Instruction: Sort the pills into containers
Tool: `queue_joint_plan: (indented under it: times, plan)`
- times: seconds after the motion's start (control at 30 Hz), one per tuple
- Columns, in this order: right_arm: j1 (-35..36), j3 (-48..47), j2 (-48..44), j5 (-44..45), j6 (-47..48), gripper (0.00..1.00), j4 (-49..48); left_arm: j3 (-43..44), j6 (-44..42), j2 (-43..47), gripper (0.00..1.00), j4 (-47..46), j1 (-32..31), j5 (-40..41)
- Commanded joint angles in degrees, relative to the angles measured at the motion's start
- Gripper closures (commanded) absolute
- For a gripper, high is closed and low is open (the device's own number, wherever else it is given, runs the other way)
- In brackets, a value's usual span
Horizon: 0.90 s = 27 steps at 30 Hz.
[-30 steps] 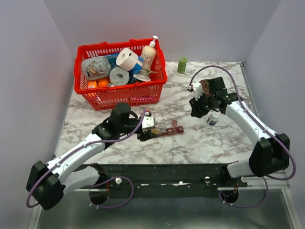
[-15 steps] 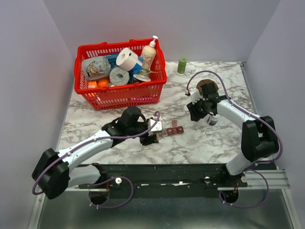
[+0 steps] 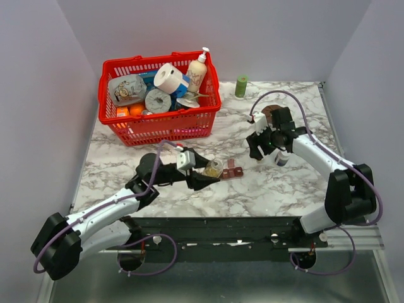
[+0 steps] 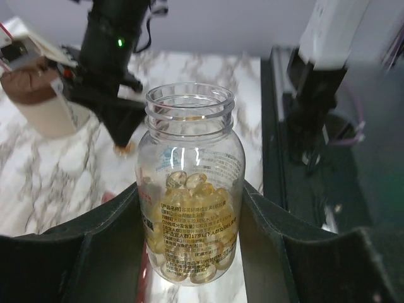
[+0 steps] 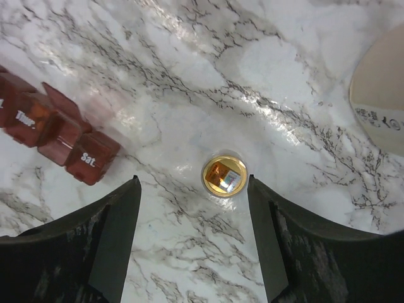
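Now left end effector [image 4: 190,218] clamps clear bottle [image 4: 189,158]; right end effector [image 5: 194,189] wide, empty.

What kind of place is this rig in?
Probably a robot test booth, not a home: plain walls close in three sides, the left arm and right arm are bolted to a frame at the near edge of the marble-pattern table, and the red basket of household goods looks staged.

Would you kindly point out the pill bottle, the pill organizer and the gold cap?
pill bottle [image 4: 192,202]: left wrist view, its label.
pill organizer [image 5: 58,136]: right wrist view, a compartment lid.
gold cap [image 5: 224,175]: right wrist view, its centre.
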State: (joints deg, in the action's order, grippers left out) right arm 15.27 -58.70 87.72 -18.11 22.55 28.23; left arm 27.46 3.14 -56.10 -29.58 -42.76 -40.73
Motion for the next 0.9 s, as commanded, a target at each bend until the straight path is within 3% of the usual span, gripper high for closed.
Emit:
queue_joint_plan:
  times: [0.0, 0.13, 0.17, 0.2, 0.43, 0.47, 0.53, 0.6, 0.67, 0.7, 0.77, 0.8, 0.87]
  plan:
    - [-0.5, 0.7, -5.1, -4.7, 1.4, 0.23, -0.5, -1.9, 20.2, 1.4, 1.00, -34.3, 0.2, 0.2]
    - [-0.6, 1.0, -6.3, -6.7, 2.2, 0.23, -0.5, -2.3, 30.6, -1.0, 1.00, -55.6, 0.2, 7.4]
    - [-0.7, 1.1, -6.5, -7.0, 2.2, 0.23, -0.5, -2.2, 33.4, -2.3, 1.00, -65.9, 0.2, 9.5]
    - [-0.7, 1.1, -6.6, -7.0, 2.2, 0.23, -0.5, -1.7, 36.8, -4.6, 1.00, -67.7, 0.2, 11.5]
    - [-0.9, 1.0, -6.7, -7.9, 2.2, 0.23, -0.2, 9.1, 40.4, -10.0, 1.00, -67.6, 0.0, 13.3]
    - [-0.9, 1.0, -6.9, -7.9, 2.3, 0.23, -0.2, 12.5, 42.9, -10.3, 1.00, -67.5, -0.9, 11.0]
    - [-1.0, 1.3, -7.1, -7.8, 2.4, 0.23, -0.2, 14.1, 40.0, -9.3, 1.00, -65.2, -1.9, 8.4]
    - [-1.2, 1.2, -6.9, -8.0, 2.4, 0.23, -0.2, 10.9, 38.0, -7.3, 1.00, -59.9, 3.5, 11.2]
    - [-1.2, 1.0, -6.6, -7.9, 2.2, 0.23, -0.1, 14.8, 44.3, -8.9, 1.00, -66.3, 4.2, 8.6]
    - [-1.1, 1.2, -6.4, -8.1, 2.2, 0.23, -0.2, 16.4, 40.7, -8.8, 1.00, -62.0, 1.5, 5.2]
    - [-1.2, 0.9, -6.2, -8.3, 2.2, 0.23, -0.1, 14.8, 32.6, -6.1, 1.00, -48.4, 1.7, 5.7]
    - [-1.2, 0.9, -5.9, -8.3, 2.2, 0.23, 0.1, 14.5, 33.5, -5.4, 1.00, -48.1, 4.0, 6.4]
    - [-1.2, 1.0, -5.8, -8.0, 2.2, 0.23, 0.1, 18.9, 35.3, -6.8, 1.00, -46.5, 1.8, 1.7]
